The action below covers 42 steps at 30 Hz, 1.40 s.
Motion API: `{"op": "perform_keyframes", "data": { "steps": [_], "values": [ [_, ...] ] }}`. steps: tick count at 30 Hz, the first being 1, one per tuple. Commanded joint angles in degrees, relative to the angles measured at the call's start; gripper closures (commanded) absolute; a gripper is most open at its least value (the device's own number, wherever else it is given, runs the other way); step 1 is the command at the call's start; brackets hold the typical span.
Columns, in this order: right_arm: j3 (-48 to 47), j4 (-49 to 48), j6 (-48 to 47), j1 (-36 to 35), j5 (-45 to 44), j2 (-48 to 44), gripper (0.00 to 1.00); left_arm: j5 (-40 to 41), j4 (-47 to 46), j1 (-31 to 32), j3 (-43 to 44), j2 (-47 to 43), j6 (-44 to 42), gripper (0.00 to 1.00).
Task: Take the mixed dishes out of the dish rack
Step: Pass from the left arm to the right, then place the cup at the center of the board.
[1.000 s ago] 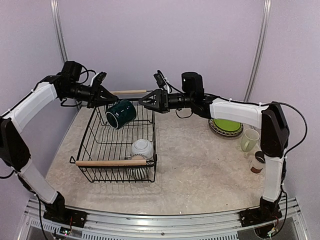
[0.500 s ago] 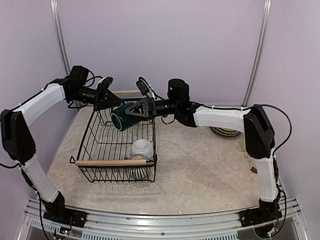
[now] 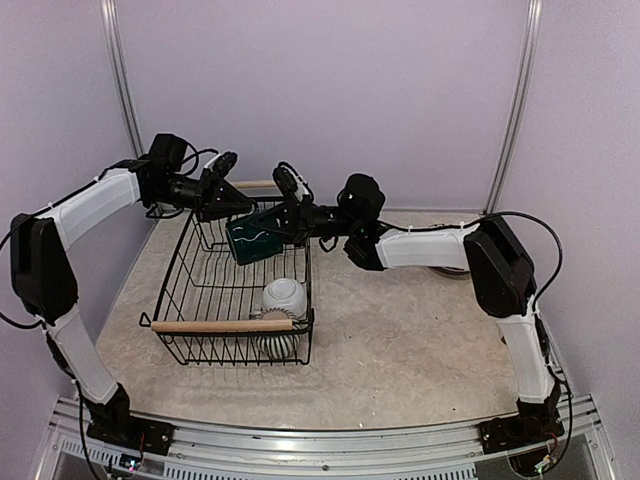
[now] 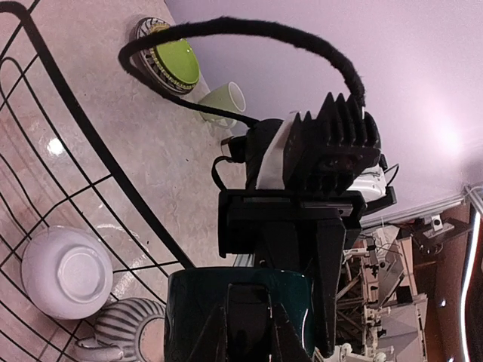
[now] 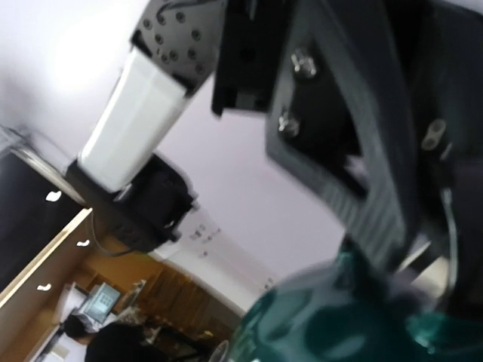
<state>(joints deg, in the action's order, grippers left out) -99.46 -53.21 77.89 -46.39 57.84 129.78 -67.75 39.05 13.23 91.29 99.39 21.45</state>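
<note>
The dark teal mug (image 3: 256, 240) hangs on its side above the far end of the dish rack (image 3: 222, 325), held from both sides. My left gripper (image 3: 236, 208) is shut on it from the left. My right gripper (image 3: 287, 222) has shut on its rim from the right. In the left wrist view the mug (image 4: 189, 317) fills the bottom, with the left gripper (image 4: 250, 332) on it and the right gripper (image 4: 332, 249) pinching its wall. The right wrist view shows the mug (image 5: 339, 317) blurred and close. A white bowl (image 3: 284, 296) and a striped mug (image 3: 275, 345) lie in the rack.
The left wrist view shows the lime-green plate (image 4: 172, 62) lying on a striped plate, with a pale green mug (image 4: 223, 102) beside it, on the table right of the rack. The rack's near wooden handle (image 3: 200, 326) faces me. My right arm (image 3: 430, 245) stretches across the table.
My right gripper reached left to the teal mug and closed on its rim. My left gripper carried the mug slightly right and kept its hold.
</note>
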Motion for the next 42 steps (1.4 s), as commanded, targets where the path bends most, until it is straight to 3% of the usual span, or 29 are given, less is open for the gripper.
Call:
{"op": "perform_keyframes", "data": {
  "steps": [1, 7, 12, 17, 21, 28, 31, 36, 42],
  "values": [
    [-0.35, 0.48, -4.07, -0.43, -2.45, -0.88, 1.0, 0.59, 1.34, -0.36, 2.06, 1.1, 3.54, 1.0],
    [-0.62, 7.49, -9.17, 0.27, -4.51, -3.51, 1.0, 4.8, 4.07, -0.66, 3.91, 0.18, 3.07, 1.0],
    [-2.05, 10.21, -11.17, 0.63, -4.72, -5.35, 1.0, 9.42, 4.64, -1.59, 4.57, -2.53, 4.11, 0.67],
    [-2.31, 16.17, -16.15, 0.98, -5.02, -7.91, 1.0, 12.39, 1.83, -1.92, 3.11, -7.65, 4.42, 0.42],
    [-1.92, 20.56, -20.34, 1.19, -5.42, -10.76, 1.0, 15.12, -1.38, -1.9, 1.16, -12.2, 4.74, 0.32],
    [0.42, 39.94, -34.5, 2.61, -11.16, -19.46, 1.0, 19.87, -3.36, -1.94, -0.64, -16.21, 4.56, 0.22],
    [3.92, 49.26, -41.38, 4.04, -16.37, -24.74, 1.0, 20.95, -3.65, -1.98, -1.25, -16.51, 4.64, 0.14],
    [9.36, 67.04, -51.93, 5.65, -32.88, -34.57, 1.0, 21.96, -4.66, -1.86, -1.89, -16.11, 5.32, 0.08],
    [21.83, 80.47, -52.13, 8.24, -55.96, -46.8, 1.0, 26.4, -5.29, -0.96, -2.7, -16.48, 4.87, 0.02]
  ]
}}
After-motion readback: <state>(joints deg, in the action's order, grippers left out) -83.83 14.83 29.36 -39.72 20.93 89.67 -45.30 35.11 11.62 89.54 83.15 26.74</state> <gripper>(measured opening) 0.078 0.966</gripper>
